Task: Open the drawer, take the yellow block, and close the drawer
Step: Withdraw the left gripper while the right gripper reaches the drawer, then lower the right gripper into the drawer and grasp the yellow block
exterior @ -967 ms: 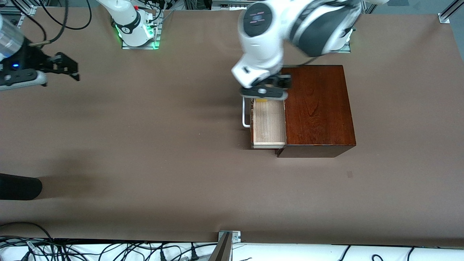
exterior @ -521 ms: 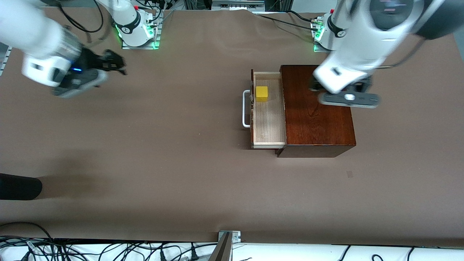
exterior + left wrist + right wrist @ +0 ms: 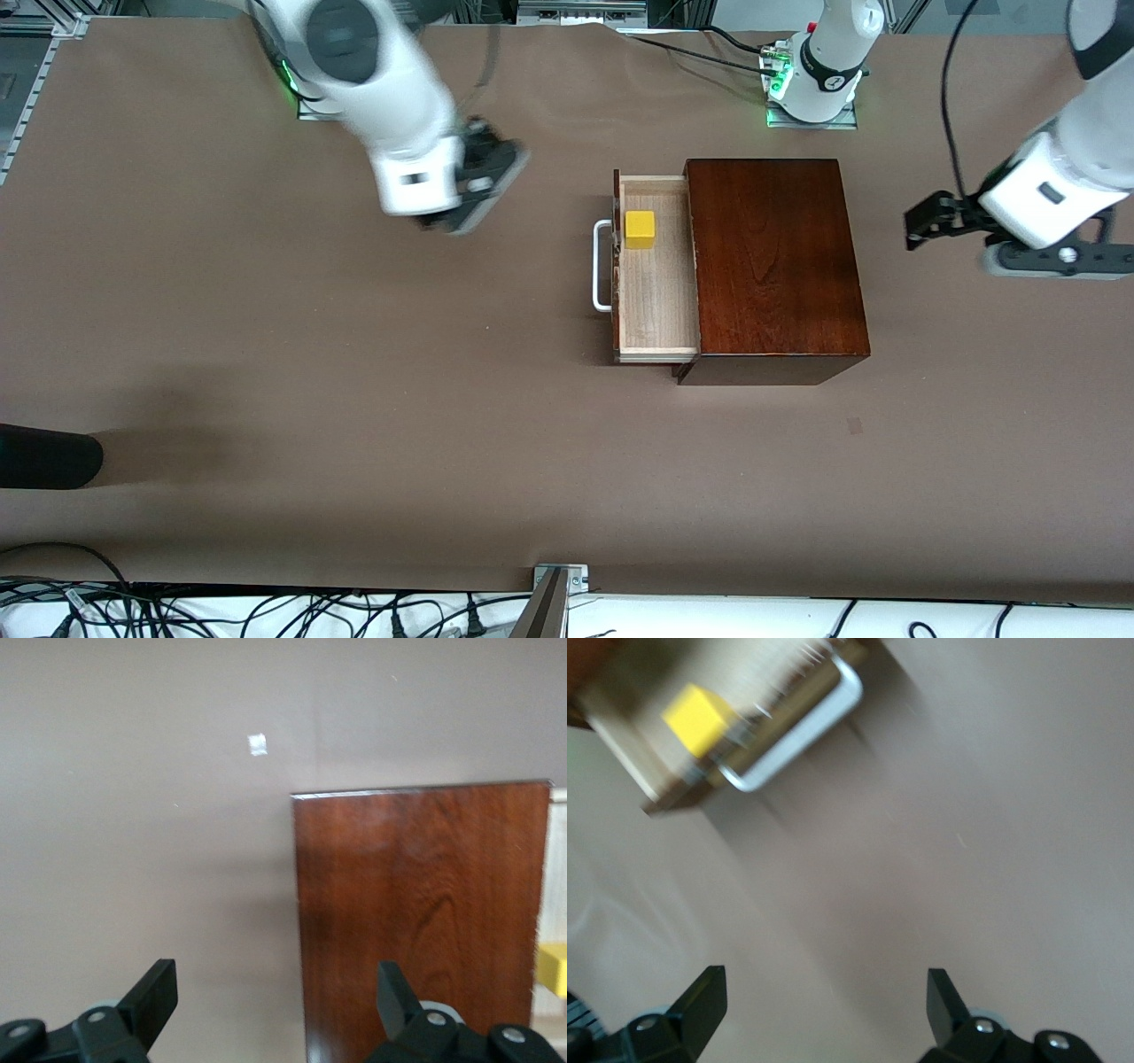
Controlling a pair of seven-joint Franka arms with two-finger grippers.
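Drawer point(image 3: 656, 292) open w/ yellow block point(image 3: 640, 229) inside. Left gripper point(image 3: 921, 229), jaws apart, over table past box's left-arm end; right gripper point(image 3: 483, 190), jaws apart, over bare table.

Yellow block point(image 3: 553, 968) cut by frame edge.

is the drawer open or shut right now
Open. The drawer is slid out of the wooden box toward the right arm's end, its pale interior exposed, with the yellow block still sitting inside.
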